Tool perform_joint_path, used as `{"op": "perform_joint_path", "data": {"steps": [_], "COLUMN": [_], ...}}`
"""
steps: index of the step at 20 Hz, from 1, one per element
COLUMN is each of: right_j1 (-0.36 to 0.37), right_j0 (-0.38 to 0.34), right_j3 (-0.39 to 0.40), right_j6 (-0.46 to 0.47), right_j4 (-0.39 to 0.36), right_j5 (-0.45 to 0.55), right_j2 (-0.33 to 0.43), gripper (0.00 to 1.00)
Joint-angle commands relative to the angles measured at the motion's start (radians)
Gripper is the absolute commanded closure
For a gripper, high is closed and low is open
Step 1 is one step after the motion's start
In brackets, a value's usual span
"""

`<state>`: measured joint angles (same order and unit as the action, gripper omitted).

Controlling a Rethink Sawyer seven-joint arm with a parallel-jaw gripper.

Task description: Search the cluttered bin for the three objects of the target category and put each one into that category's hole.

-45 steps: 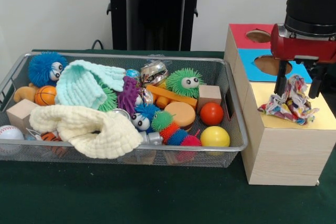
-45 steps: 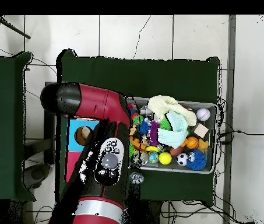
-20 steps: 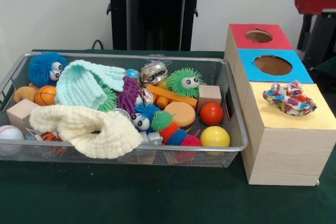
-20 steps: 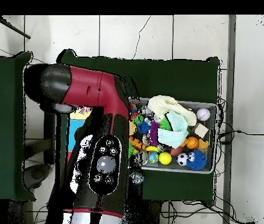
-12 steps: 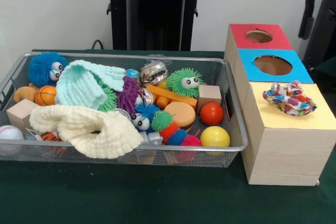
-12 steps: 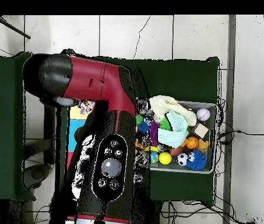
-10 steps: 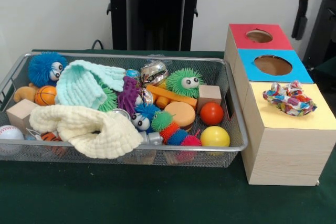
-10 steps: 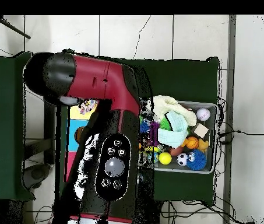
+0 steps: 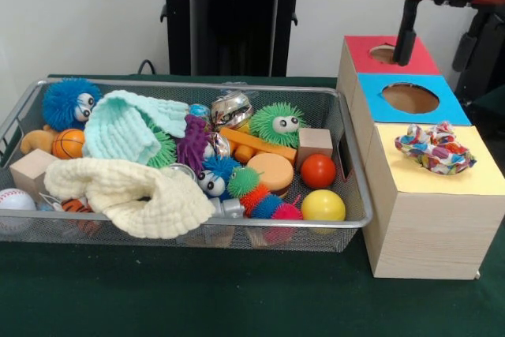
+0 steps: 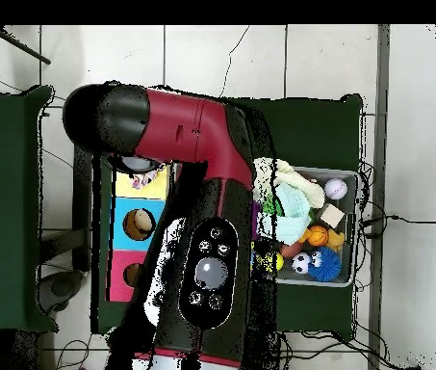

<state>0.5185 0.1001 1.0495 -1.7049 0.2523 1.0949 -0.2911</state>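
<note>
Multicoloured cloth point(image 9: 435, 148) lies crumpled on the yellow top point(image 9: 442, 181) of the box, beside the blue hole point(image 9: 409, 98); we see no hole beneath it. We judge it light, soft and limp, best pinched at a raised fold. Two more cloths, mint point(image 9: 126, 125) and cream point(image 9: 126, 191), lie in the bin point(image 9: 353, 165) on the desk point(image 9: 237, 297). Our gripper point(image 9: 439, 37) hangs above the yellow top, fingers spread wide, holding and touching nothing.
</note>
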Motion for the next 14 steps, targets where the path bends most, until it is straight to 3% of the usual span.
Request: {"op": "perform_joint_path", "data": {"steps": [1, 2, 3, 14], "right_j1": [-0.023, -0.021, -0.020, -0.035], "right_j0": [-0.022, -0.022, -0.023, -0.023], "right_j3": [0.008, 0.008, 0.008, -0.024], "right_j6": [-0.102, -0.103, -0.100, -0.121], "right_j4": [-0.051, -0.055, -0.059, -0.056], "right_j5": [-0.008, -0.008, 0.002, 0.023], "right_j2": [0.051, 0.052, 0.054, 0.052], "gripper": [0.00, 0.00, 1.00, 1.00]}}
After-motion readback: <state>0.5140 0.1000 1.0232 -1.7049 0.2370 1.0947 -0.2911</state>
